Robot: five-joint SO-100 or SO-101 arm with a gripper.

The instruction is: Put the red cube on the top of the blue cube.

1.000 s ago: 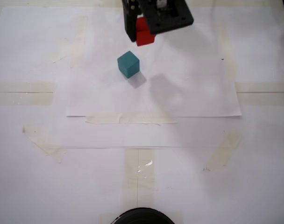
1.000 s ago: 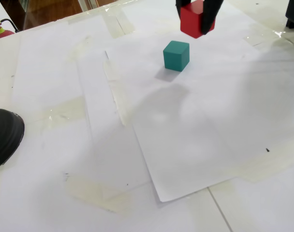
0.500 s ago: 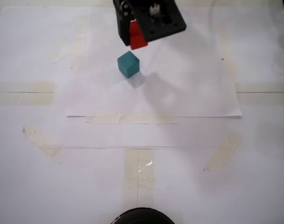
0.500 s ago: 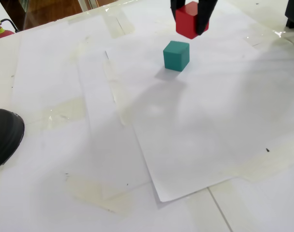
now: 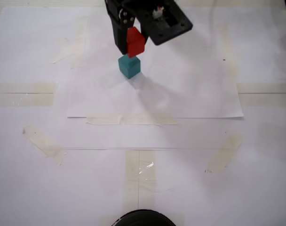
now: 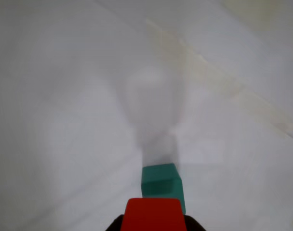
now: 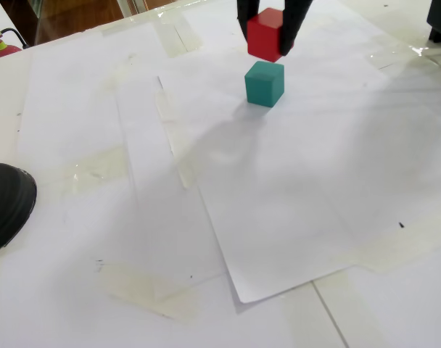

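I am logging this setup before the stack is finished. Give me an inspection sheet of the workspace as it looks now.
Surface: table covered with white paper sheets held down by tape strips.
Job's things: red cube held just above the teal cube, which sits on the paper; the two are not touching.
Clutter: dark round object at the table edge.
Hand: hand shut on the red cube.
Cables: a dark one in a corner of the view.
Surroundings: wooden floor beyond the table.
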